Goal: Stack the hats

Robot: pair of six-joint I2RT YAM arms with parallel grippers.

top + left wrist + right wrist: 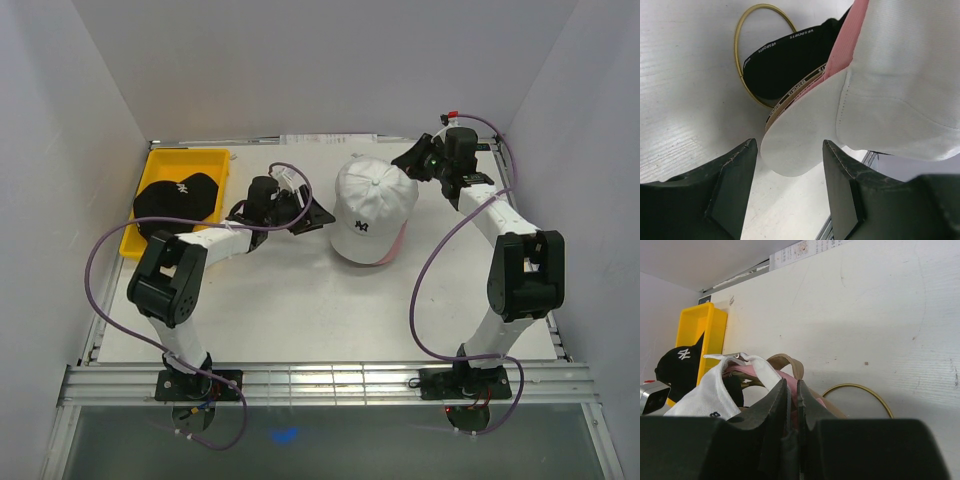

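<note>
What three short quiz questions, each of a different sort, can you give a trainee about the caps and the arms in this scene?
1. True or false: the black cap lies on top of the white cap.
2. In the left wrist view, what shows between the open left jaws? A. the white cap's brim; B. a cup; C. nothing.
3. Fill in: the cap directly under the white cap is ____.

Key
1. False: it lies on the yellow tray, apart from the white cap.
2. A.
3. Pink: the pink cap shows under the white one.
</note>
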